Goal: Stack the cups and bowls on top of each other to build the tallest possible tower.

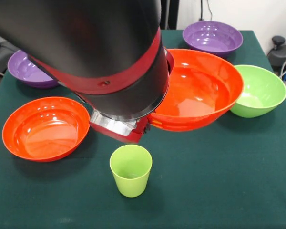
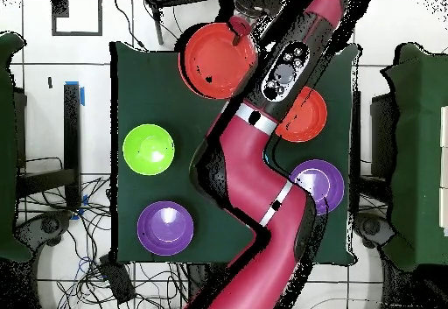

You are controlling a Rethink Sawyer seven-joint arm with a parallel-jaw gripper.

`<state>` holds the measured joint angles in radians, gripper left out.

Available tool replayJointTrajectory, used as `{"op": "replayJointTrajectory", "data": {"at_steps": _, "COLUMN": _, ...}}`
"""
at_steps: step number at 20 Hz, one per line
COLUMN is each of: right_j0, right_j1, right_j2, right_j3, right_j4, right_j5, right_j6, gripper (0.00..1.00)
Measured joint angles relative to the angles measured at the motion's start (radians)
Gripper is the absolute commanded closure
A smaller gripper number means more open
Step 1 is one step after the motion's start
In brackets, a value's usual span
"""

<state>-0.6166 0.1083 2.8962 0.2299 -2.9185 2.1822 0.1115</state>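
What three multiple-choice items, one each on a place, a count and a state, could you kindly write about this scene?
1. Where is the light green cup?
A. nested in a bowl. B. on the table, before the arm. C. on the floor.
2. How many bowls show?
A. three. B. four. C. five.
3. How does the cup stand?
A. upright. B. upside down. C. on its side.
Key: 1 B, it stands alone on the table; 2 C, two orange bowls, two purple bowls, one green bowl; 3 A, its mouth faces up.
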Motion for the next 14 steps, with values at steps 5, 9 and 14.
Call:
{"op": "replayJointTrajectory", "data": {"at_steps": 5, "right_j0": 0.000, "right_j1": 0.000, "right_j2": 0.030, "right_j3": -0.002, "right_j4": 0.000, "right_j5": -0.093, "right_j6": 0.000, "gripper": 1.00}}
{"op": "replayJointTrajectory", "data": {"at_steps": 9, "right_j0": 0.000, "right_j1": 0.000, "right_j2": 0.036, "right_j3": -0.002, "right_j4": 0.000, "right_j5": -0.158, "right_j6": 0.000, "gripper": 1.00}}
{"op": "replayJointTrajectory", "data": {"at_steps": 14, "right_j0": 0.000, "right_j1": 0.000, "right_j2": 0.036, "right_j3": -0.002, "right_j4": 0.000, "right_j5": -0.204, "right_j6": 0.000, "gripper": 1.00}}
